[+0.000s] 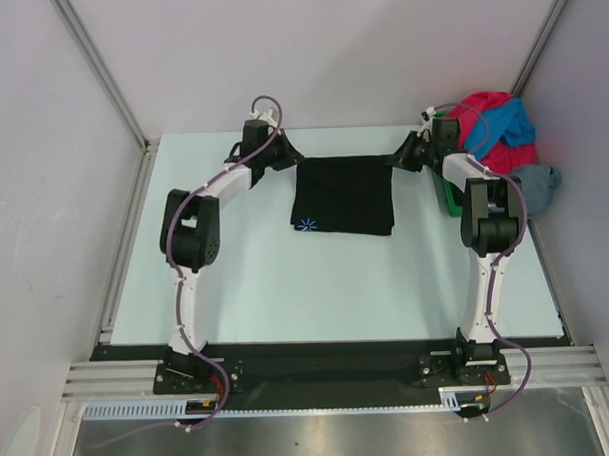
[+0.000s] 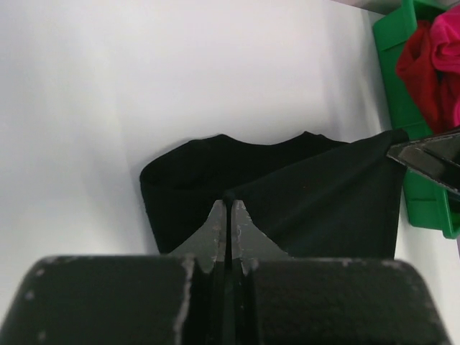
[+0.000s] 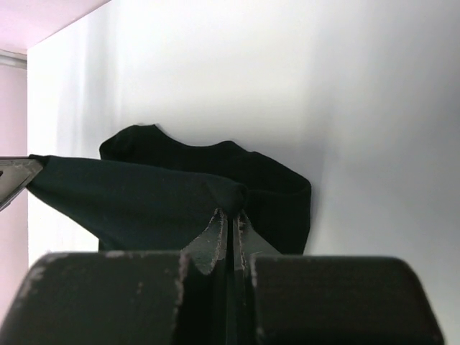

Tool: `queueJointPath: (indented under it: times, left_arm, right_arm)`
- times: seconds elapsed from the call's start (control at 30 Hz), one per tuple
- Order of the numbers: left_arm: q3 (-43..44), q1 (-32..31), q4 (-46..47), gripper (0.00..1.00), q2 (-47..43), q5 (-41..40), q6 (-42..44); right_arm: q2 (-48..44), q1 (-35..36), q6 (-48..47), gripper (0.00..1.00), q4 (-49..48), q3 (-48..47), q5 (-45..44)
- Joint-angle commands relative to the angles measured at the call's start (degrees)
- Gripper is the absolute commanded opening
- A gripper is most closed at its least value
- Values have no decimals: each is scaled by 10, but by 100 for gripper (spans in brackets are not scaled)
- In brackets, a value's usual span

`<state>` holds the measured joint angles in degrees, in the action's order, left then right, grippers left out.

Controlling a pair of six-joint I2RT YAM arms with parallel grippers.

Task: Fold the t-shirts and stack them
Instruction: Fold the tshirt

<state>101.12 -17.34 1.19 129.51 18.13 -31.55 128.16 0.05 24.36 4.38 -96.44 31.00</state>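
On the white desk [image 1: 287, 289], the black t-shirt [image 1: 343, 197] lies just beside the green bin [image 1: 449, 198], and the left gripper [image 1: 290, 160] and the right gripper [image 1: 397, 161] each pinch one far corner of it, so its lifted edge runs sideways between them, with the right gripper nearer the bin.

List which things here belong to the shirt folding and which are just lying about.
Belongs to the job:
- black t-shirt, pinched by the left gripper and right gripper
- red-pink shirt, blue shirt and grey shirt, heaped at the far right

Just there:
- green bin under that heap
- table
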Motion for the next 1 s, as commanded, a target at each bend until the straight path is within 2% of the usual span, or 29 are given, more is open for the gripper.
queueJointPath:
  times: [0.0, 0.17, 0.3, 0.5, 0.57, 0.6, 0.67, 0.7, 0.73, 0.77, 0.8, 0.87, 0.97]
  left_arm:
    - [-2, 24, 11, 0, -21, -26, -6]
    - [42, 35, -1, 1, 20, -23, -20]
    - [104, 37, -8, 5, 81, -7, -40]
    - [152, 37, -8, 13, 120, -12, -52]
    - [160, 37, -34, 13, 123, -36, -43]
    - [177, 37, -46, 17, 124, -45, -29]
    - [201, 37, -89, 27, 125, -73, -9]
    - [232, 37, -107, 35, 123, -99, 19]
    - [242, 37, -121, 39, 121, -108, 35]
    - [246, 37, -138, 43, 102, -116, 49]
    - [238, 37, -143, 48, 88, -131, 71]
    - [211, 37, -142, 50, 43, -130, 85]
    - [127, 36, -97, 50, -2, -75, 63]
  right_arm:
    - [-13, -3, -6, 0, -14, -22, -7]
    - [33, -2, -8, 0, 0, -73, -4]
    - [54, -4, -9, 0, -2, -91, -5]
    - [86, -5, -5, 2, -10, -106, -5]
    - [108, -8, -7, 8, -3, -143, -4]
    - [118, -8, -12, 10, 24, -166, -5]
    - [151, -13, -19, 20, 61, -208, -12]
    - [156, -15, -35, 21, 97, -239, -18]
    - [148, -15, -49, 24, 115, -246, -41]
    - [134, -13, -62, 32, 129, -247, -62]
    - [120, -9, -77, 38, 148, -234, -85]
    - [72, -7, -97, 53, 157, -214, -124]
    - [12, -5, -92, 61, 170, -177, -140]
